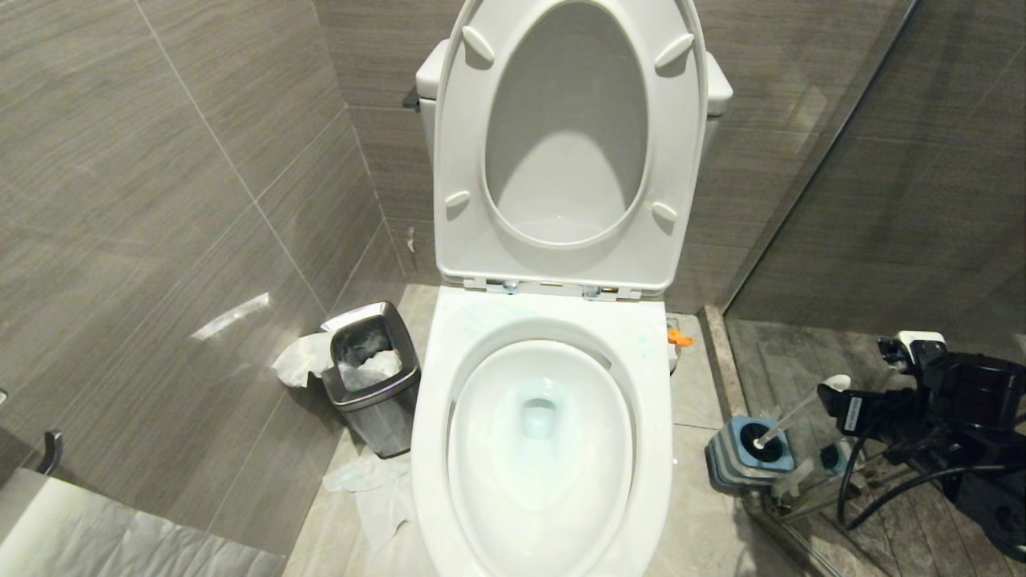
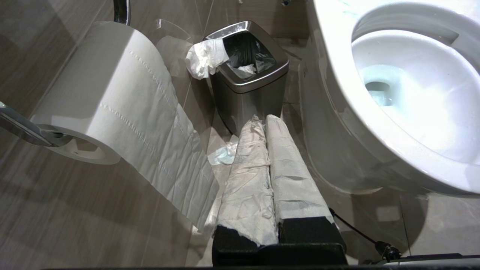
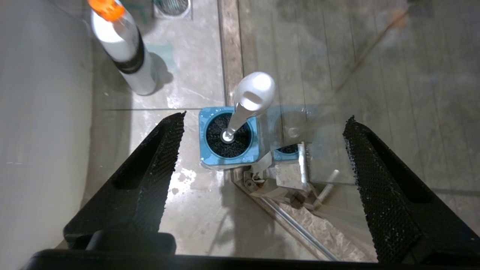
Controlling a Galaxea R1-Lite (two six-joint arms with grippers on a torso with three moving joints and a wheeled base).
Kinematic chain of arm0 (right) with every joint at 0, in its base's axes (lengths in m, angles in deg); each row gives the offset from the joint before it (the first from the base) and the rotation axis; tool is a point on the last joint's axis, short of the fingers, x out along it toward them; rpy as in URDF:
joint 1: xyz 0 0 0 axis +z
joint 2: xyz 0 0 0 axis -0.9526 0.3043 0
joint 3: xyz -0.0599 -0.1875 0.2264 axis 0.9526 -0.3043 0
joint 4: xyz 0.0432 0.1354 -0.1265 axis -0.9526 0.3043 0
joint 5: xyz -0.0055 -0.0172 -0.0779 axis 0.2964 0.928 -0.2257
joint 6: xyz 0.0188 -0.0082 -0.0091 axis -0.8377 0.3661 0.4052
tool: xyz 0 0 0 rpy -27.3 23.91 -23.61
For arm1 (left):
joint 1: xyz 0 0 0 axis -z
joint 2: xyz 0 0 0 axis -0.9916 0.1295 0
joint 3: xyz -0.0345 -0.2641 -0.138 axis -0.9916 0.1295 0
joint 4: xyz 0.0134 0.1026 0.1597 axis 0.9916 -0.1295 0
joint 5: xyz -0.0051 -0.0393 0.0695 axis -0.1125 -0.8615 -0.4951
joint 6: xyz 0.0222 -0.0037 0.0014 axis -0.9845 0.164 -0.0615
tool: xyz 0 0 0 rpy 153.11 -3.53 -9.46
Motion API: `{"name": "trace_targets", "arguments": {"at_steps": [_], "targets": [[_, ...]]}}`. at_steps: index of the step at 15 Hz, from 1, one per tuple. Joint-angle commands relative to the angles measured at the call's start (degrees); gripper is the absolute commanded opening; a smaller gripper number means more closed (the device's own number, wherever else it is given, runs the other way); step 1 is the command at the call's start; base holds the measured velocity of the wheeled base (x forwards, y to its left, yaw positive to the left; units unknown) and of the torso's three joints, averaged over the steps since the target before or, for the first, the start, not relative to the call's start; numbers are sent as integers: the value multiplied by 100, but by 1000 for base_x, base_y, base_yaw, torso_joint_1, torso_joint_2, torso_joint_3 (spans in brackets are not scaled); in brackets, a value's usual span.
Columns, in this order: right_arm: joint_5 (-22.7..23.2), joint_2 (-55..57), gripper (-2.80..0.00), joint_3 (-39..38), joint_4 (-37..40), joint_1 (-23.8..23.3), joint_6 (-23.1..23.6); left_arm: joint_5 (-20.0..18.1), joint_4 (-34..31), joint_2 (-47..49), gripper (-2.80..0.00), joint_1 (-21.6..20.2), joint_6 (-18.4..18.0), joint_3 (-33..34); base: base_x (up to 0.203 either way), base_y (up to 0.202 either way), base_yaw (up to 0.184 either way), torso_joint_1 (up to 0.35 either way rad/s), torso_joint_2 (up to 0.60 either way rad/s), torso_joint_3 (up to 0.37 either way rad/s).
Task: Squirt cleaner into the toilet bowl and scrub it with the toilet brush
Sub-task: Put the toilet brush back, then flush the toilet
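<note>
Right end effector (image 3: 262, 150) (fingers wide apart) hovers above the toilet brush (image 3: 247, 101) standing in its blue holder (image 3: 210, 157); left end effector (image 2: 262, 123) pressed together.

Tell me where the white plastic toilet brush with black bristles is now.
The white plastic toilet brush stands in its blue holder on the floor, right of the toilet bowl in the head view, beside the glass shower partition.

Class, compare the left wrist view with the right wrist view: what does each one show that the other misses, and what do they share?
Only the left wrist view shows the toilet roll, the steel bin and the left hand, shut and wrapped in paper. Only the right wrist view shows the toilet brush standing in its blue holder, the orange-capped bottle and the open right hand. Both show the toilet bowl.
</note>
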State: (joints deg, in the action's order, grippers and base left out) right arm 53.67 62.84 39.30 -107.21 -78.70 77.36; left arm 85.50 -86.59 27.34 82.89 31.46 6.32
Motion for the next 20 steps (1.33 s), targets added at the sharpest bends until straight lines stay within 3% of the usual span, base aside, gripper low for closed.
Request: {"name": "trace_targets", "arguments": {"at_steps": [1,3,9,10,20], "targets": [[36,-564,0,-187,-23,16,10,0,1,5,-280,2,-2,18,0,0,0,0,0,0],[213,-1087,0,-342,207,23,41,0,1,5,-280,2,-2,18,0,0,0,0,0,0],[715,-2718,0,-195,1973,52,86,0,1,5,-280,2,-2,18,0,0,0,0,0,0],[752,-2782,-280,-164,2007,60,94,0,1,5,-280,2,-2,16,0,0,0,0,0,0],[1432,-3927,-280,-131,3192,61,192,0,1,5,-280,2,-2,18,0,0,0,0,0,0]]}}
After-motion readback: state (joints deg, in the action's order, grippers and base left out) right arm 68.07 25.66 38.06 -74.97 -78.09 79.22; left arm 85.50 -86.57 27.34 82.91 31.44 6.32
